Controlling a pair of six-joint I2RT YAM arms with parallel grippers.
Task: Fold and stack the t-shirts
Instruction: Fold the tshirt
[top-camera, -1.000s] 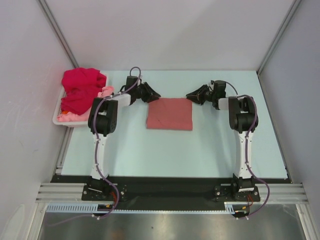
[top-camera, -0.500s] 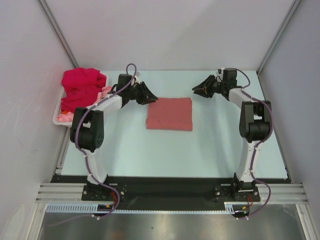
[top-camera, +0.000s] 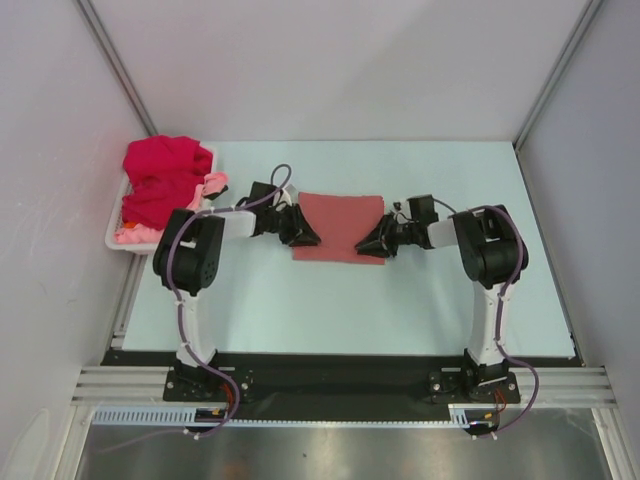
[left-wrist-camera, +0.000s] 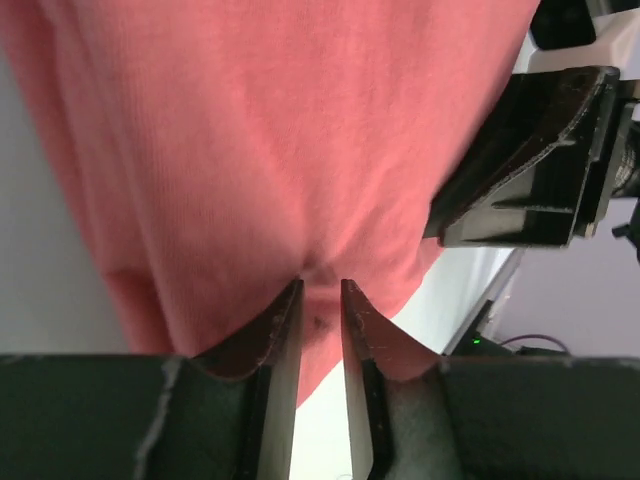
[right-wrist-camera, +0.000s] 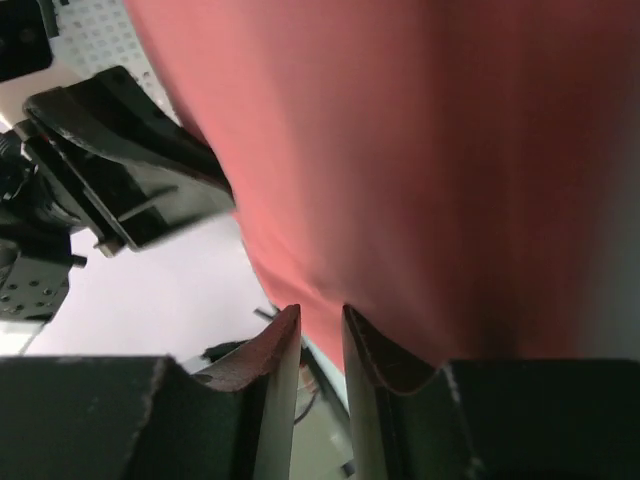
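Observation:
A folded salmon-red t-shirt (top-camera: 340, 213) lies flat in the middle of the table. My left gripper (top-camera: 308, 238) is at its near left corner and my right gripper (top-camera: 368, 246) at its near right corner. In the left wrist view the jaws (left-wrist-camera: 322, 290) stand almost together, with a small gap between their tips. In the right wrist view the jaws (right-wrist-camera: 322, 315) are likewise nearly together on the shirt's edge (right-wrist-camera: 420, 150). A crimson t-shirt (top-camera: 160, 175) and a light pink one (top-camera: 213, 184) lie in the basket.
A white plastic basket (top-camera: 113, 241) stands at the table's far left edge. The right gripper shows in the left wrist view (left-wrist-camera: 530, 160), and the left gripper in the right wrist view (right-wrist-camera: 120, 170); they face each other closely across the shirt. Grey walls enclose the table.
Both grippers have moved from beyond the shirt's far corners down to its near corners. The shirt lies where it did.

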